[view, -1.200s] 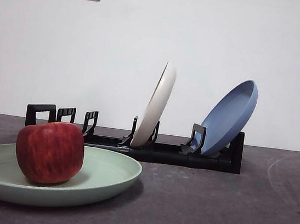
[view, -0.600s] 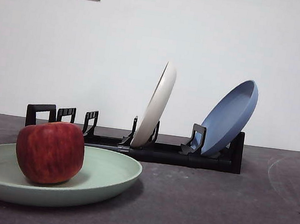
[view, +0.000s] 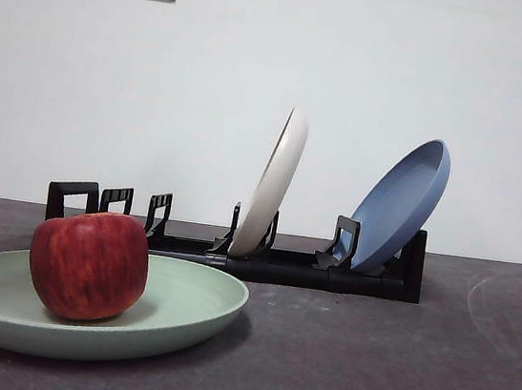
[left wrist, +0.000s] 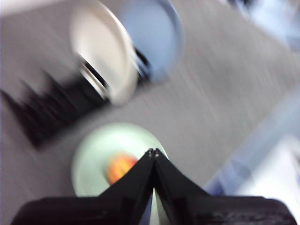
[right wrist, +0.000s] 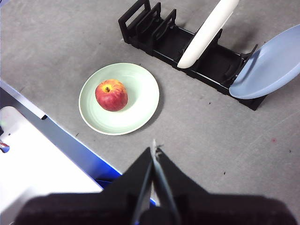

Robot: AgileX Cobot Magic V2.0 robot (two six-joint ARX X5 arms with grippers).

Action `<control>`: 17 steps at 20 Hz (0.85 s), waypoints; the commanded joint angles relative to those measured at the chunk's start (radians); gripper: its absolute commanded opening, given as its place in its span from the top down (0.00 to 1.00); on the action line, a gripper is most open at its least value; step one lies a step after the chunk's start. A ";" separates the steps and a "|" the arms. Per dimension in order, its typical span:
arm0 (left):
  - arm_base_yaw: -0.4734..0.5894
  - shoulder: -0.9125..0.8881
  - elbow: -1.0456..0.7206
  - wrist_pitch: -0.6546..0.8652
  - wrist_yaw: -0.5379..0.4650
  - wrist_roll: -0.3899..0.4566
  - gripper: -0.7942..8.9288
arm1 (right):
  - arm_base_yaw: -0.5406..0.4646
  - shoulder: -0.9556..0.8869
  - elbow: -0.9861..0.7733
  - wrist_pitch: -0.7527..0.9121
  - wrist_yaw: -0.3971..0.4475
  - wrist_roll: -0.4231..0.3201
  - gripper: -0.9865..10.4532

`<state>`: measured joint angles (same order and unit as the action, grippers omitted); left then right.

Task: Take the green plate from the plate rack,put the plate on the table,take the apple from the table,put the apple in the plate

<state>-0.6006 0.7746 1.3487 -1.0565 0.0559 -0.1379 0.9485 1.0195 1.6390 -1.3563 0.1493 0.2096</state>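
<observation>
In the front view, the green plate [view: 91, 312] is seen flat on the worktop [view: 392, 366], with the apple [view: 88, 264] resting in it, left of its middle. Behind, the rack [view: 281, 260] carries a cream plate [view: 272, 185] and a blue plate [view: 399, 204], each leaning in its own slot; the slots at the left end are bare. No arm is seen here. Every step of the task is judged done: nothing appears left but for the arms to rest.

In the left wrist view, which is blurred, the left gripper [left wrist: 152, 152] is shown high above the plate [left wrist: 93, 154], its fingers pressed together on nothing. The apple [left wrist: 119, 166] is made out as an orange-red smear in the plate.

In the right wrist view, the right gripper [right wrist: 153, 150] is likewise held well clear, fingers closed and empty. The apple [right wrist: 111, 94] is seen inside the plate [right wrist: 136, 101], which lies apart from the rack [right wrist: 154, 33].
</observation>
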 commanded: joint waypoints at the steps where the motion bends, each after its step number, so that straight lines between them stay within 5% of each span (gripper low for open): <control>1: 0.180 -0.038 -0.037 0.207 0.005 0.003 0.92 | 0.001 0.000 0.000 -0.023 0.002 -0.004 0.91; 7: 0.429 -0.276 -0.479 0.657 0.166 -0.014 0.92 | 0.001 0.000 0.000 -0.023 0.002 -0.004 0.91; 13: 0.529 -0.521 -1.049 1.085 0.151 0.019 0.92 | 0.001 0.000 0.000 -0.023 0.002 -0.004 0.91; 17: 0.541 -0.645 -1.293 1.236 0.058 0.034 0.92 | 0.001 0.000 0.000 -0.023 0.021 -0.004 0.91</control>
<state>-0.0631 0.1402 0.0738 0.1623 0.1200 -0.1200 0.9485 1.0195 1.6390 -1.3563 0.1650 0.2096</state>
